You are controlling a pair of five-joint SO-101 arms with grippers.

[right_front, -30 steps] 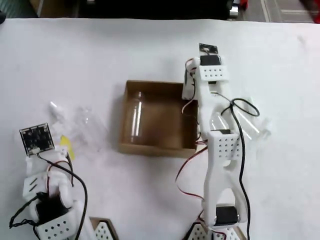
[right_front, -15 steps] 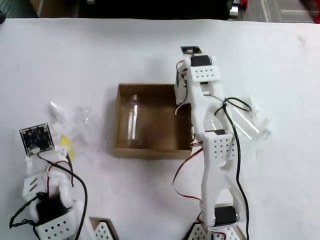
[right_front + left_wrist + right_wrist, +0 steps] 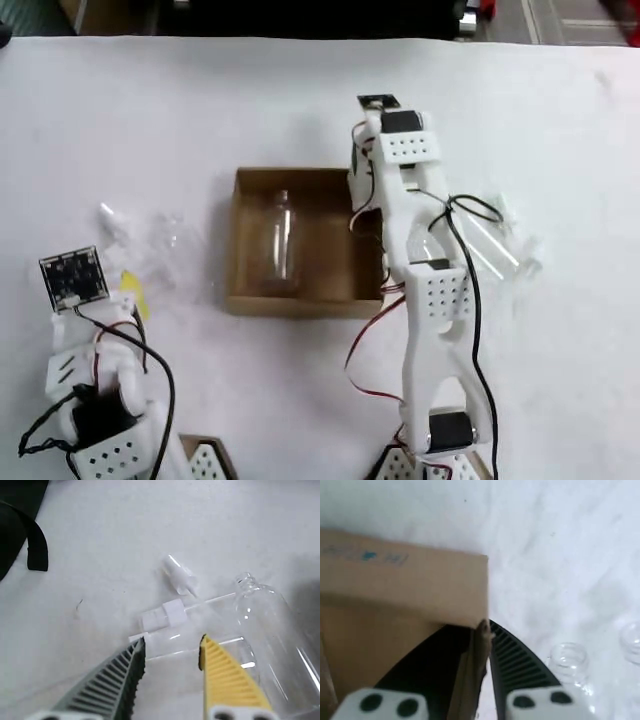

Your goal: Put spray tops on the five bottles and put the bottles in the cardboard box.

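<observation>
The cardboard box [image 3: 236, 240] lies open at the table's middle, with one clear bottle [image 3: 283, 240] lying inside it. My right gripper [image 3: 362, 195] is shut on the box's right wall [image 3: 476, 650] near its far corner, one black finger on each side of the wall. An uncapped bottle neck [image 3: 566, 657] stands just outside that wall. My left gripper [image 3: 172, 645] hangs open at the near left, over two white spray tops [image 3: 167, 616] and beside an uncapped clear bottle [image 3: 272, 625]. Those loose pieces [image 3: 150, 232] lie left of the box.
More clear bottles [image 3: 495, 240] lie to the right of the box, partly under the right arm. The white table [image 3: 200, 110] has free room at the back and far left. A dark strap [image 3: 30, 535] lies past the left gripper.
The right arm has dragged the box a short way to the left. The bottle inside then rolled toward the box's middle. The left arm has kept still.
</observation>
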